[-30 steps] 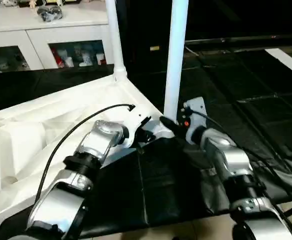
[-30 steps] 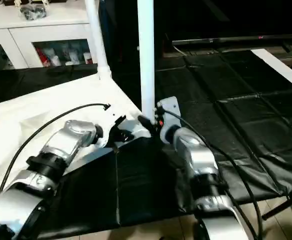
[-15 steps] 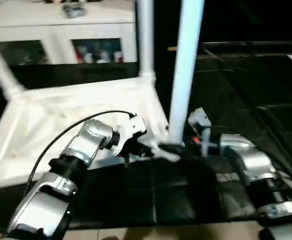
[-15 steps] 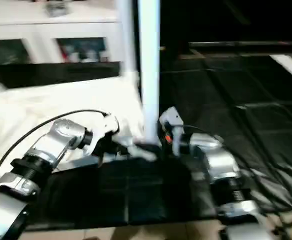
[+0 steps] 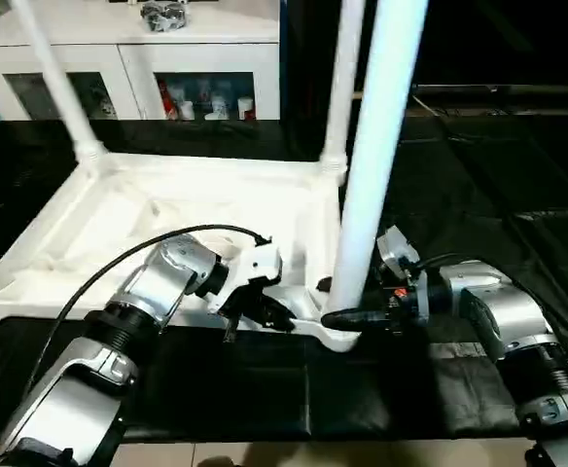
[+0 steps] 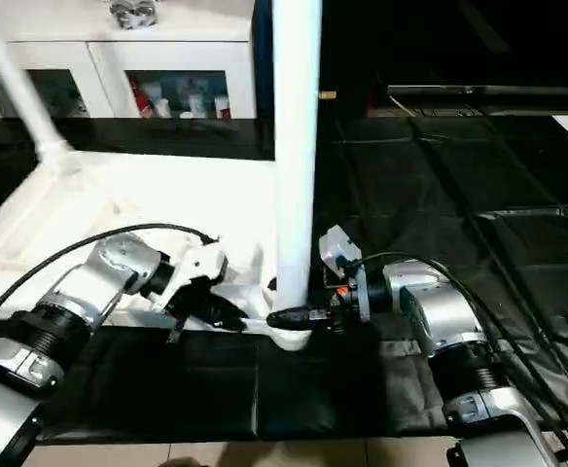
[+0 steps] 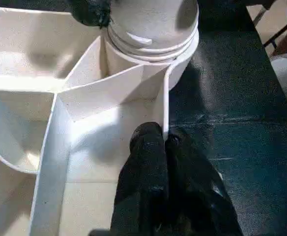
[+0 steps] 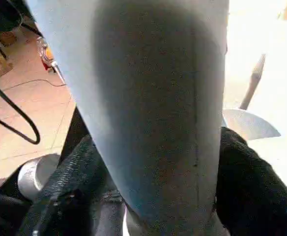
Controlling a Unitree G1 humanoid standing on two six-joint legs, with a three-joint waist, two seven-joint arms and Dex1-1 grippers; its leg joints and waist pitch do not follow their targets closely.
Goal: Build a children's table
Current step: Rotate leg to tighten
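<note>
The children's table top (image 5: 167, 199) lies upside down on a black mat, ribs up. Three white legs stand in its corner sockets: far left (image 5: 55, 83), far right (image 5: 340, 88) and near right (image 5: 381, 146). My left gripper (image 5: 276, 316) is shut on the thin rim wall (image 7: 164, 105) of the top, just beside the near right socket (image 7: 151, 54). My right gripper (image 5: 347, 317) is closed around the base of the near right leg (image 8: 158, 98), with one black finger (image 8: 77, 187) on each side of it.
A white cabinet (image 5: 138, 68) with glass doors stands behind the table top. The black mat (image 5: 488, 195) stretches off to the right and toward me, with light floor (image 5: 265, 455) at its near edge. A black cable (image 5: 119, 272) loops over my left forearm.
The table top has been turned on the mat, so it now sits square-on and a far left leg shows. Both grippers stay at the near right corner, the right one at the leg's base.
</note>
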